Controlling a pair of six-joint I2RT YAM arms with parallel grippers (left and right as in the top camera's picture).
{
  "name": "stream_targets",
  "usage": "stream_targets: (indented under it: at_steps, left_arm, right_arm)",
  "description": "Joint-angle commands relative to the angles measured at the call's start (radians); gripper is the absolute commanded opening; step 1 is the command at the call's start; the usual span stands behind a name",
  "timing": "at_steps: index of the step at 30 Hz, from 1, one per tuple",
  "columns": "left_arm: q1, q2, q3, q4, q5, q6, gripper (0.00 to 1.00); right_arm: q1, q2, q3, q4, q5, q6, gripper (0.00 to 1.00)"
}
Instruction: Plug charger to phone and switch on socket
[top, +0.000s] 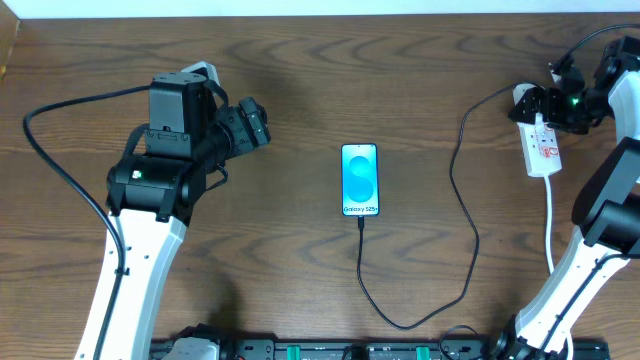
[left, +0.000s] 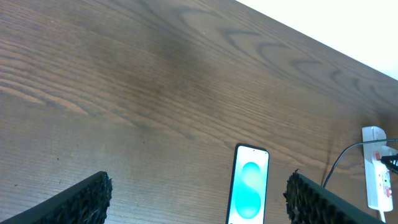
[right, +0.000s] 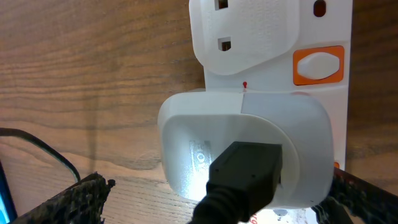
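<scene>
The phone (top: 360, 180) is lying flat in the middle of the brown desk (top: 300, 60), and its blue screen is glowing. The charger (top: 360, 250), a thin black wire, is touching the bottom edge of the phone with its tip. It is looping down toward the near edge of the desk and then running up to the socket (top: 545, 155) on the right side. The socket is lying well apart from the phone.

The right claw (top: 540, 100) is hovering over the far end of the socket. Its fingers (right: 74, 199) are spread wide, one on each side of a fat white plug (right: 249, 137), and it is not gripping anything. An orange switch (right: 318, 65) is showing just beside that plug.

The left claw (top: 252, 125) is hanging over bare desk to the left of the phone. Its fingers are wide apart and holding nothing.
</scene>
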Motion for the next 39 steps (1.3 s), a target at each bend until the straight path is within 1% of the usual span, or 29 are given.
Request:
stream_targets:
  at_steps: [1,8,10,14,16,22,25,28,39]
  left_arm:
    - [0.002,-0.003,0.002,-0.003,-0.010,0.014,0.89]
    - [0.002,-0.003,0.002,-0.003,-0.010,0.014,0.89]
    - [0.002,-0.003,0.002,-0.003,-0.010,0.014,0.89]
    - [0.002,-0.003,0.002,-0.003,-0.010,0.014,0.89]
    - [0.002,-0.003,0.002,-0.003,-0.010,0.014,0.89]
    - [0.002,-0.003,0.002,-0.003,-0.010,0.014,0.89]
    - [0.002,-0.003,0.002,-0.003,-0.010,0.014,0.89]
    - [0.002,-0.003,0.002,-0.003,-0.010,0.014,0.89]
    - [0.002,-0.003,0.002,-0.003,-0.010,0.014,0.89]
  right_arm:
    - [0.032,0.034,-0.043,-0.028,-0.137,0.011,0.99]
    - [-0.034,-0.021,0.003,-0.089,-0.134,0.060,0.99]
    - [-0.055,-0.057,0.003,-0.110,-0.098,0.080,0.99]
    - [-0.074,-0.173,0.003,-0.163,0.062,0.158,0.99]
    - [-0.072,-0.241,0.003,-0.180,0.096,0.177,0.99]
    - [-0.070,-0.499,0.003,-0.154,0.068,0.182,0.99]
    - [-0.070,-0.567,0.003,-0.155,0.068,0.182,0.99]
    - [-0.070,-0.594,0.003,-0.155,0.068,0.182,0.99]
    - [-0.070,-0.592,0.002,-0.155,0.068,0.182,0.99]
